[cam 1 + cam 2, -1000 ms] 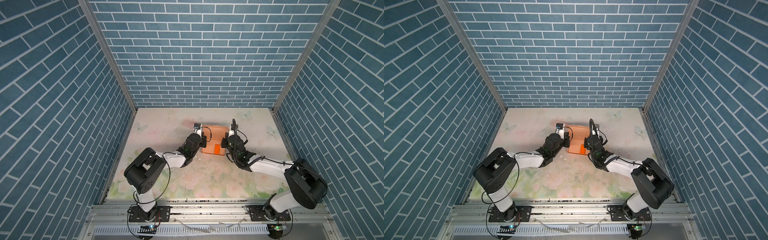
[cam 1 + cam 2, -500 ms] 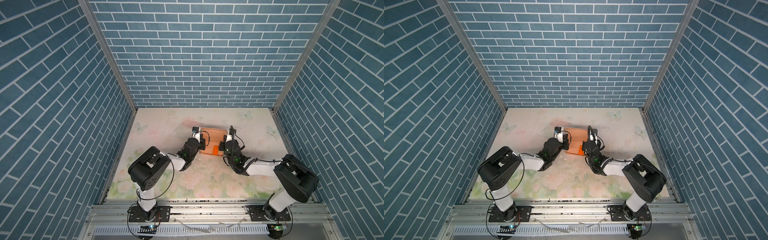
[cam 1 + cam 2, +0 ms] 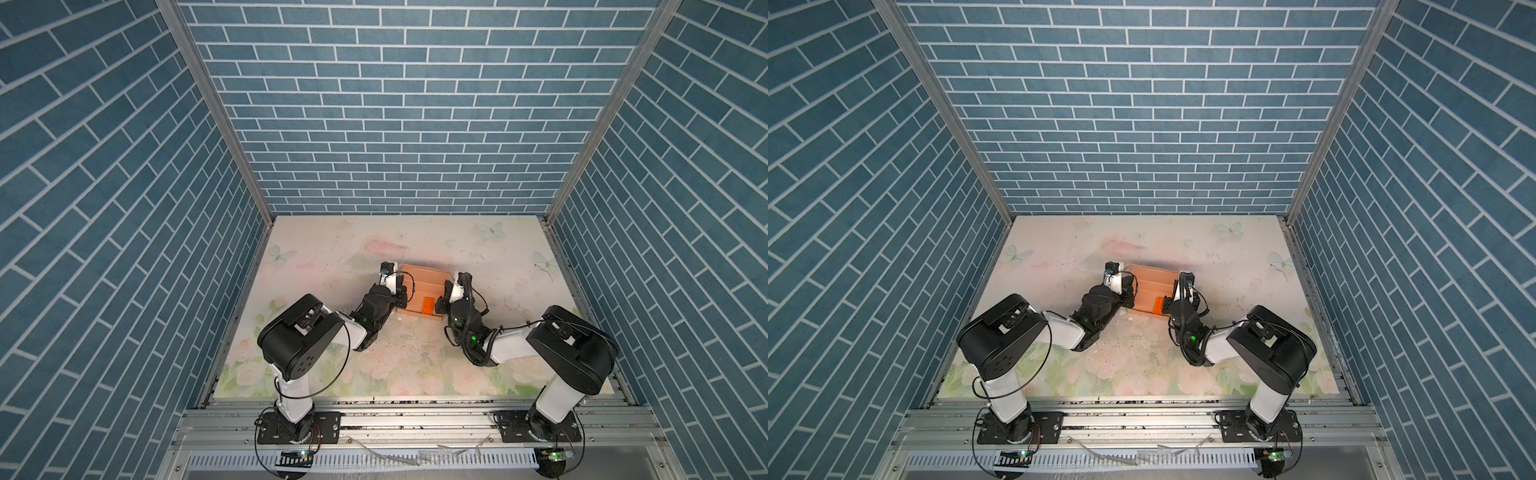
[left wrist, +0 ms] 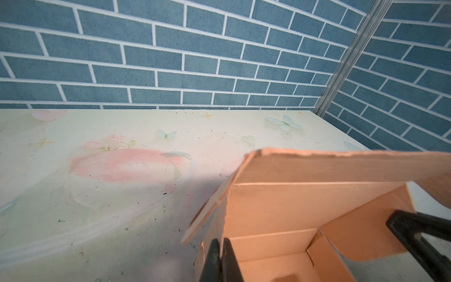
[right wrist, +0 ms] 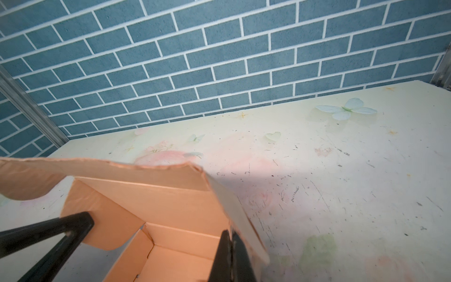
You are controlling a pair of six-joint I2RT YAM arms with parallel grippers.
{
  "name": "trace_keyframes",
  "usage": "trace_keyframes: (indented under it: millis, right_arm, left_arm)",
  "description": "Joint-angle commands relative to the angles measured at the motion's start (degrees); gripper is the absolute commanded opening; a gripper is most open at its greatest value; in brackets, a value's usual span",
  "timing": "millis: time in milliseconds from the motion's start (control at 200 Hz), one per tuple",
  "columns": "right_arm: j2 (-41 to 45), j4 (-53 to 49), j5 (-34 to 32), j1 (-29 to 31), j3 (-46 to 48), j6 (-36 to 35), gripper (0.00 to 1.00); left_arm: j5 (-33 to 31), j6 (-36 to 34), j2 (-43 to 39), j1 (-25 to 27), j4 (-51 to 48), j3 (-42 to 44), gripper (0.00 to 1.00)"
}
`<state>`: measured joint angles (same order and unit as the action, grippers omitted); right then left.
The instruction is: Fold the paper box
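Observation:
The peach-tan paper box (image 3: 420, 282) (image 3: 1150, 282) stands open-topped at mid-table in both top views, its lid flap (image 4: 329, 168) (image 5: 136, 175) raised at the far side. My left gripper (image 3: 401, 293) (image 4: 220, 241) is shut on the box's left side wall. On the opposite side wall my right gripper (image 3: 443, 297) (image 5: 231, 234) is shut too. Each wrist view shows the other gripper's black fingers (image 4: 415, 227) (image 5: 70, 225) across the box. A small orange brick (image 3: 427, 306) (image 3: 1158, 306) lies on the box floor near the front right corner.
The floral table (image 3: 498, 270) is walled by blue brick panels at the back and both sides. Both arms' bulky elbows (image 3: 299, 340) (image 3: 569, 353) rise over the table's front half. A metal rail (image 3: 415, 419) runs along the front edge.
Both arms have raised their elbows and tipped the grippers lower at the box's side walls. The box has shifted slightly toward the front, and its lid flap still stands up.

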<state>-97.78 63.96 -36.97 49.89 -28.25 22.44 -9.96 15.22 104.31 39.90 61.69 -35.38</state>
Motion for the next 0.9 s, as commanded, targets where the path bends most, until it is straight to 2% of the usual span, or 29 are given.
trace_keyframes:
  millis: [0,215,420,725,895]
  right_arm:
    - [-1.73,6.06,0.56,0.99,1.58,-1.65,0.00]
    - [-3.69,10.07,0.60,1.13,3.93,-2.17,0.00]
    - [-4.36,10.46,1.72,1.16,4.91,-3.34,0.00]
    - [-4.79,9.43,3.41,0.94,5.53,-2.84,0.00]
    - [-5.05,9.27,5.17,0.58,5.82,-2.41,0.00]
  left_arm:
    - [2.40,0.73,-1.68,0.44,0.07,1.98,0.09]
    - [3.96,2.08,-6.48,0.52,-2.72,5.97,0.18]
    - [6.79,2.80,-15.33,0.53,-12.73,8.15,0.24]
    - [6.32,6.16,-28.89,0.19,-29.69,10.26,0.23]
    - [5.43,8.50,-34.30,-1.88,-37.90,10.88,0.22]
